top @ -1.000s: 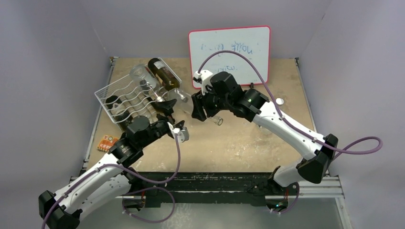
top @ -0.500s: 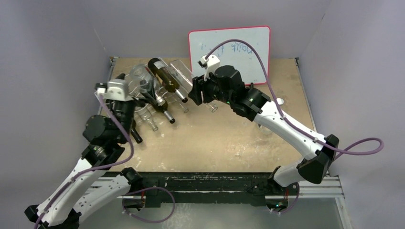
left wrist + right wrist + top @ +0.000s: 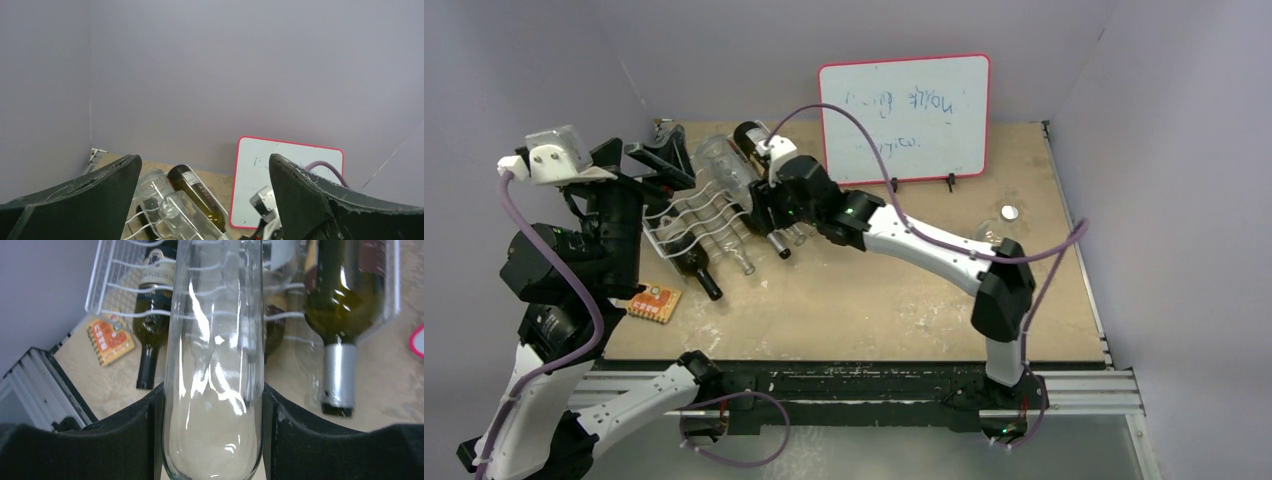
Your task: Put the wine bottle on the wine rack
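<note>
The white wire wine rack (image 3: 686, 212) stands at the table's back left; it also shows in the right wrist view (image 3: 125, 285). My right gripper (image 3: 764, 212) is shut on a clear glass wine bottle (image 3: 212, 365), gripping its shoulder, with the body stretched over the rack's top wavy rods. That bottle shows in the left wrist view (image 3: 177, 215) beside a brown bottle (image 3: 762, 150) on the top tier. My left gripper (image 3: 639, 158) is open and empty, raised high left of the rack; its jaws stand wide apart in the left wrist view (image 3: 204, 160).
Another clear bottle (image 3: 719, 160) lies on the rack's top. A dark bottle (image 3: 692, 265) lies in the lower tier, neck pointing toward me. A whiteboard (image 3: 904, 115) leans at the back wall. An orange card (image 3: 654, 302) lies at the table's left. Purple walls close in on three sides.
My left arm has drawn back from the rack, up and to the left, gripper open. My right arm has carried the clear bottle left, over the rack.
</note>
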Motion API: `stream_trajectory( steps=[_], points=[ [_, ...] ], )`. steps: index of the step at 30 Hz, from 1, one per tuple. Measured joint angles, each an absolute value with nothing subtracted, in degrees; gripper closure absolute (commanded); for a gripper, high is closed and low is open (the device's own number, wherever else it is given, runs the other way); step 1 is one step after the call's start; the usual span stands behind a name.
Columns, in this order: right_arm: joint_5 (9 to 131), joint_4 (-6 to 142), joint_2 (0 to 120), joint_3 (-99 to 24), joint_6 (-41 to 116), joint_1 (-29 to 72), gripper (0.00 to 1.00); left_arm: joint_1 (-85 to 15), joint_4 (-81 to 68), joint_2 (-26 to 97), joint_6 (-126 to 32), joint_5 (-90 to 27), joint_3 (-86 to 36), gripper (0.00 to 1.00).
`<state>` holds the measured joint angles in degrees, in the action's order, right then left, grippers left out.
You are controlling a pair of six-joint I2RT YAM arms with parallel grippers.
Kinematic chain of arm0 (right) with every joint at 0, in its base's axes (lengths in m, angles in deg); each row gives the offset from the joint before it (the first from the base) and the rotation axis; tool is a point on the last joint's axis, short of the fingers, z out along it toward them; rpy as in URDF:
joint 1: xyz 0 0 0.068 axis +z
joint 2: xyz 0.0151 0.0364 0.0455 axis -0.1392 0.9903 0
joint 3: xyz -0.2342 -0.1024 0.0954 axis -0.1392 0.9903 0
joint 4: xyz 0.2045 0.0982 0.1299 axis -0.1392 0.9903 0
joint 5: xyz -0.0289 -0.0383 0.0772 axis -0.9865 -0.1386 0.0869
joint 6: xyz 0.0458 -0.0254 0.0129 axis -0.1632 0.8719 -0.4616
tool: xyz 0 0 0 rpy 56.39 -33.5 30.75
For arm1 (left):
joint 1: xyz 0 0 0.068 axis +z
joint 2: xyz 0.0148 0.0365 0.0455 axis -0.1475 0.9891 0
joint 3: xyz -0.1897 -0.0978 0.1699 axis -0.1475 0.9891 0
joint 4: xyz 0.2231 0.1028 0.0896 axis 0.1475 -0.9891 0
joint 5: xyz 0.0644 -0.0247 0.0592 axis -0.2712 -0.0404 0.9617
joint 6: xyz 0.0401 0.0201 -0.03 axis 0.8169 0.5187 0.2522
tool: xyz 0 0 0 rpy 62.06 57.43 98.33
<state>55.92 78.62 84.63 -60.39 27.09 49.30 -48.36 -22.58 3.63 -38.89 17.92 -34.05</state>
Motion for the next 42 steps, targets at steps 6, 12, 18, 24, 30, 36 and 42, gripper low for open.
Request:
stream_trajectory(
  steps=[6, 12, 18, 24, 30, 36, 42],
  points=[
    [52.16, 76.94, 96.26, -72.85, 26.1, 52.1, 1.0, -48.36, -28.0, 5.1, -39.72, 18.6, -37.31, 0.0],
    [48.75, 76.81, 106.14, -84.41, 26.25, 54.41, 1.0, -48.36, -31.06, 6.04, -39.72, 18.71, -37.42, 0.0],
    [47.46, 76.15, 112.26, -90.36, 27.13, 55.51, 1.0, -48.36, -32.37, 7.0, -39.74, 18.71, -37.42, 0.0],
    [46.08, 74.67, 115.58, -92.11, 28.29, 55.83, 0.92, -48.36, -33.47, 7.42, -39.76, 18.82, -37.42, 0.0],
    [45.18, 73.77, 118.99, -95.04, 29.71, 55.81, 0.82, -48.36, -33.73, 7.42, -39.81, 18.91, -37.42, 0.0],
    [45.14, 73.07, 121.59, -96.3, 30.78, 55.81, 0.72, -48.36, -33.79, 7.42, -39.9, 18.93, -37.42, 0.0],
    [45.12, 72.89, 123.69, -97.5, 31.3, 55.77, 0.61, -48.36, -33.84, 7.66, -40.07, 18.97, -37.42, 0.0]
  ],
)
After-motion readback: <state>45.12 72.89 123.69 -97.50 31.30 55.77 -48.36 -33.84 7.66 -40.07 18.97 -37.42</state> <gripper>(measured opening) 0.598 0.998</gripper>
